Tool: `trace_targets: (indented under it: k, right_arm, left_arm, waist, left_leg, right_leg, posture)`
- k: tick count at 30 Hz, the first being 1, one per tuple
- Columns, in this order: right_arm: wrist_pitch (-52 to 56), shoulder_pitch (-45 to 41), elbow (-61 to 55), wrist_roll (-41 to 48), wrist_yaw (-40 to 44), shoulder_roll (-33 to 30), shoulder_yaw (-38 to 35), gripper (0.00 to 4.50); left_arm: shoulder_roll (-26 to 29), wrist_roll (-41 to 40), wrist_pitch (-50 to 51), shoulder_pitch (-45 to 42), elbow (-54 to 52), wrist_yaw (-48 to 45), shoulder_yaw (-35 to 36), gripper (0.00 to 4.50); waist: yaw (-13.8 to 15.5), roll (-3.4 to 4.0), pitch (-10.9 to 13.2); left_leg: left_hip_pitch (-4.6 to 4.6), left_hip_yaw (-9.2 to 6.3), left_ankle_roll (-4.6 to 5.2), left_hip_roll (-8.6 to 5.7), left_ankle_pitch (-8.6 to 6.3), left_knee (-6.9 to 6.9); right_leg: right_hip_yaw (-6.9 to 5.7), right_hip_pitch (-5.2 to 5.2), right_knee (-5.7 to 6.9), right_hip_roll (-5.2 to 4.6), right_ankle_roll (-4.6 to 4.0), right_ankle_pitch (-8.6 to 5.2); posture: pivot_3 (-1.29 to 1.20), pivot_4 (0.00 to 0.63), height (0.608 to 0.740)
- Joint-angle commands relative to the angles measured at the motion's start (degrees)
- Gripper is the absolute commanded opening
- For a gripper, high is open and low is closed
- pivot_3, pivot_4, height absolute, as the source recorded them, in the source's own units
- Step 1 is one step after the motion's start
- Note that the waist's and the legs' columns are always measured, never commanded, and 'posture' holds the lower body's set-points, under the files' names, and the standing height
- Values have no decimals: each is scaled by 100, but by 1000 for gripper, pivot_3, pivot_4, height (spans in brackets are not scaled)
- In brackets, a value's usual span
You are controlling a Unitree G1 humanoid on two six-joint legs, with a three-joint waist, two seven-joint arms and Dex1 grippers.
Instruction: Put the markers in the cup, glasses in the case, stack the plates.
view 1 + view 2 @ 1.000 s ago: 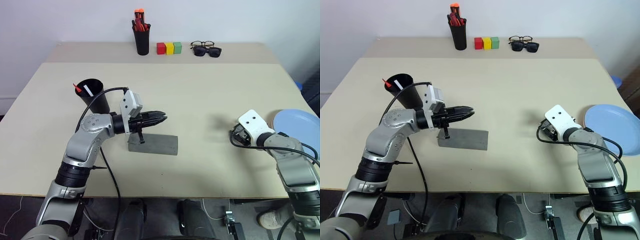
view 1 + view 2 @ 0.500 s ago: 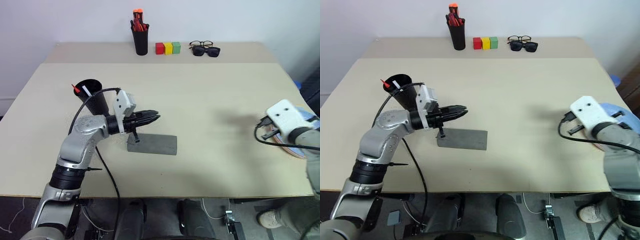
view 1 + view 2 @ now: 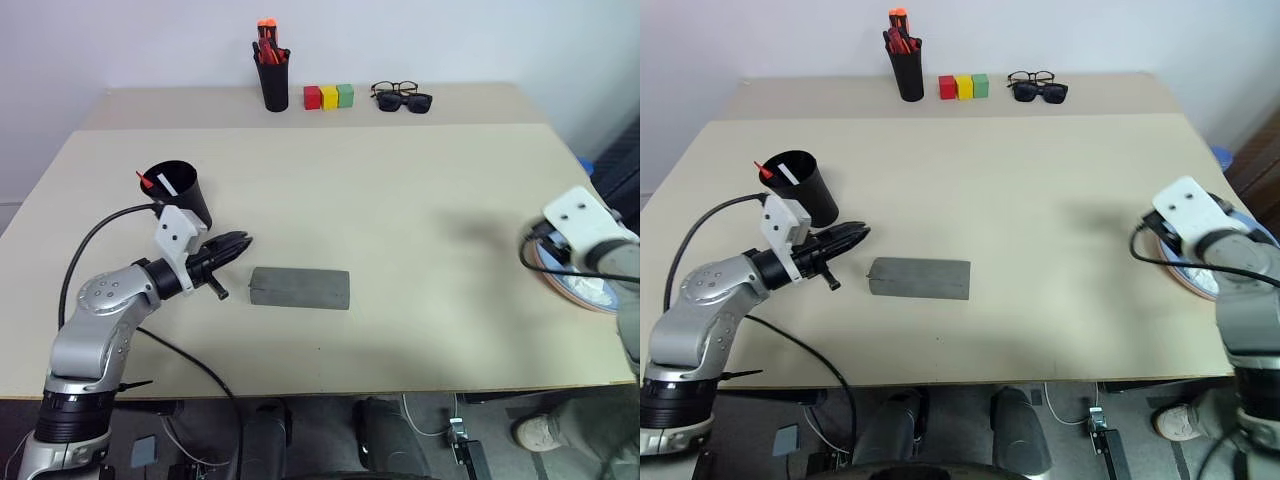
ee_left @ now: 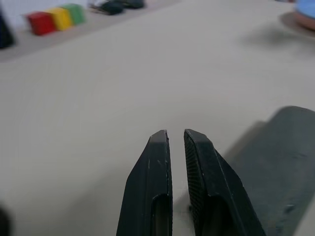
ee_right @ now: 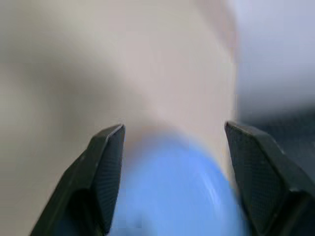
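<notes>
- Left gripper (image 3: 858, 232): fingers nearly together, holding nothing; it hangs just above the table (image 3: 1040, 220), between the cup (image 3: 800, 187) and the case (image 3: 919, 278), apart from both
- Right gripper (image 5: 172, 182): fingers spread wide, nothing between them; the blue plate (image 5: 172, 196) lies just beyond them at the table's right edge
- Markers (image 3: 158, 182): 2 tips stand out of the cup's rim, 1 red and 1 white, so this part reads as done
- Case: lies flat near the table's middle with the lid shut; glasses cannot be seen, so presumably inside, judged done but not confirmed
- Plates: blue plate rests on the salmon plate (image 3: 560, 290), whose rim peeks out beneath it; the stack looks made, whether centred I cannot tell
- Pen pot (image 3: 906, 62), 3 coloured blocks (image 3: 960, 86) and 2 spare pairs of spectacles (image 3: 1035, 87) sit along the far edge, untouched by the task
- Judgement: all 3 parts appear finished; what is left is at most drawing both arms clear
</notes>
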Motion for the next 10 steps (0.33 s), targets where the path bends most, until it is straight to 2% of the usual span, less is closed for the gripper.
trace_targets:
  k: [1, 6, 10]
  right_arm:
    - [-34, -232, -184, 1031, 589, 399, -182, 3391]
    - [32, -406, 54, 1636, 1003, 645, -26, 3391]
    - [-106, -589, 397, 1622, 1161, 664, 272, 3391]
  left_arm:
    - [147, 160, -271, 526, -242, 334, 807, 474]
    - [28, 47, -278, 1006, -328, 709, 1411, 474]
    - [-42, 63, -327, 1252, -496, 824, 1464, 474]
  waist:
    - [5, 1, 1]
    - [134, 1, 1]
    - [164, 0, 0]
  left_leg:
    - [0, -2, 0, 0, 0, -3]
    - [-6, -2, 0, -6, 0, 8]
    - [-4, -1, 0, -6, -1, 6]
  right_leg:
    - [-1, -1, 1, 0, 0, 0]
    - [-3, 2, -6, -7, 1, 1]
    - [-3, 4, -9, -7, -2, -1]
  posture:
    - [0, 150, 740]
    - [0, 150, 740]
    - [0, 150, 740]
